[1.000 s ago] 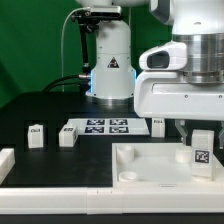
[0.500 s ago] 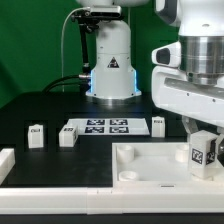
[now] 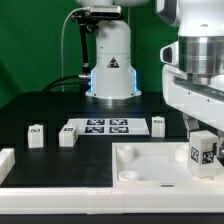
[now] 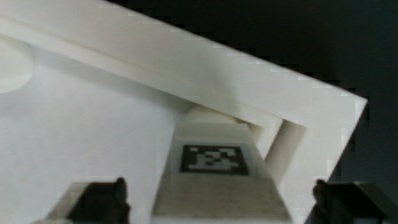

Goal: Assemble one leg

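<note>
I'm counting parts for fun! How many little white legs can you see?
4 legs. Two stand at the exterior view's left, one right of the marker board, one on the white panel inside the open gripper. Others may be hidden behind the arm.

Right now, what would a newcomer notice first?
A small white block leg with a black-and-white tag stands at the large white square panel's corner, exterior view's right, under the gripper, whose fingers sit apart either side. Three similar loose legs flank the flat white marker board.
</note>
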You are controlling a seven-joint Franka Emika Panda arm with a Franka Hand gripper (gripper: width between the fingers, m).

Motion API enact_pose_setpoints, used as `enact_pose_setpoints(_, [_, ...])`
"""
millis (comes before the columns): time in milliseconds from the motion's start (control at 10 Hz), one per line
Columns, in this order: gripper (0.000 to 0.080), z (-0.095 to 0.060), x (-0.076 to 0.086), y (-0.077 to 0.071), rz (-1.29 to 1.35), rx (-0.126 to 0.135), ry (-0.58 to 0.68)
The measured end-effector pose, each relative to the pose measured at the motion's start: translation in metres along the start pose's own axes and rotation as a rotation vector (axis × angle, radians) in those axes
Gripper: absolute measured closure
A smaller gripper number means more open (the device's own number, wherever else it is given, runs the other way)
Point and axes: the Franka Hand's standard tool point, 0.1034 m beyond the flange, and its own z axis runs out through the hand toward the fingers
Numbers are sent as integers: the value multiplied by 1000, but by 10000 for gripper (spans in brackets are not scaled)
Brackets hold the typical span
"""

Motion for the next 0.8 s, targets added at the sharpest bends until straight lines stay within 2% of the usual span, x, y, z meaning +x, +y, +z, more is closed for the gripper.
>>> enact_pose_setpoints(100, [192,1,1,0,-82,16,8])
enact_pose_setpoints(200, [162,2,4,1,-265,18,11])
enact_pose_setpoints(600, [151,-1,2,2,-843,15,17])
enact_pose_setpoints(800, [151,-1,2,3,-1046,-2,13])
